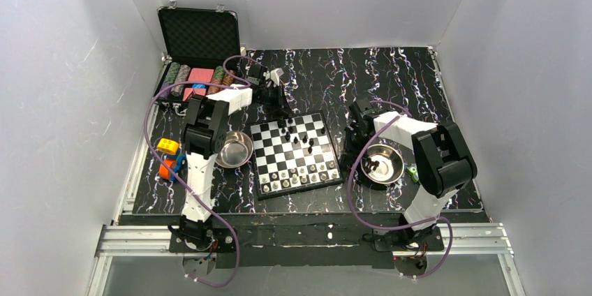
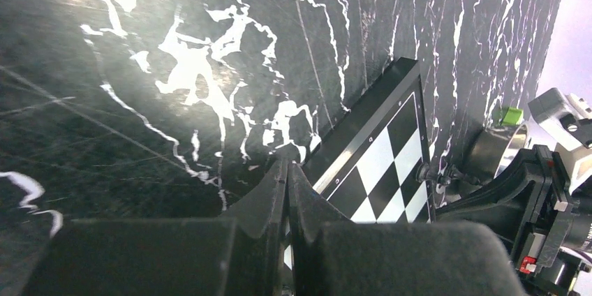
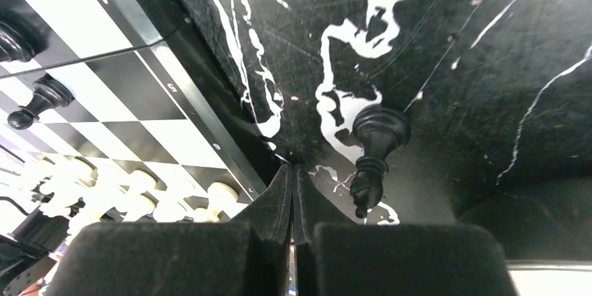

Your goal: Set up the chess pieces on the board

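The board point(image 1: 293, 153) lies mid-table. White chess pieces point(image 1: 299, 177) stand on its near rows and a few black pieces point(image 1: 301, 137) toward the far side. My left gripper point(image 1: 280, 106) is shut and empty at the board's far edge; in the left wrist view its tip point(image 2: 287, 162) rests just off the board's rim point(image 2: 363, 132). My right gripper point(image 1: 354, 130) is shut and empty just right of the board. In the right wrist view its tip point(image 3: 292, 167) sits between the board's rim point(image 3: 202, 121) and a black piece point(image 3: 377, 149) on the table.
A steel bowl point(image 1: 234, 149) sits left of the board. A second bowl point(image 1: 383, 164) on the right holds black pieces. An open black case point(image 1: 199, 38) with poker chips point(image 1: 181, 76) is at the back left. Orange and yellow toys point(image 1: 167, 156) lie at the left edge.
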`<state>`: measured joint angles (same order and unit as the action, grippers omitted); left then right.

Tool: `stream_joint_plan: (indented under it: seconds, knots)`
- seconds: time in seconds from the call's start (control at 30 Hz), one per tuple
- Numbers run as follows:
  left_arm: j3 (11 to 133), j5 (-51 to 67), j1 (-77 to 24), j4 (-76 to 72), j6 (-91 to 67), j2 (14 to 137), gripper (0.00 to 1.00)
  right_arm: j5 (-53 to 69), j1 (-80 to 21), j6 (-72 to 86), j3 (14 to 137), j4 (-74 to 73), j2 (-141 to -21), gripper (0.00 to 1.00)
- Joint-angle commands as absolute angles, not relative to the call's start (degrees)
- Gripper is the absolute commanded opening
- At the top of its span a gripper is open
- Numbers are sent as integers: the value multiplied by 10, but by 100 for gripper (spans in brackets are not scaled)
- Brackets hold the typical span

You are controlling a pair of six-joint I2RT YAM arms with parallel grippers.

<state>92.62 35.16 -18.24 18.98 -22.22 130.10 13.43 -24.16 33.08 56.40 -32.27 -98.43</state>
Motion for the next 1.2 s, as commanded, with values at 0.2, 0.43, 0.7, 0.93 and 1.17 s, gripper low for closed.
stream_joint_plan:
  seconds: [0.2, 0.43, 0.7, 0.93, 1.17]
  knots:
    - [926, 348, -218, 264, -187, 1335, 0, 122, -269, 358, 515, -305, -936, 1]
    - [933, 356, -230, 267, -183, 1343, 0, 127, -285, 376, 488, -292, -919, 1]
    - [936, 365, -240, 270, -179, 1350, 0, 127, -293, 387, 471, -291, -899, 1]
    - [935, 375, -248, 271, -176, 1352, 0, 128, -299, 392, 459, -289, -889, 1]
    - [938, 380, -257, 276, -171, 1355, 0, 127, -304, 399, 443, -283, -879, 1]
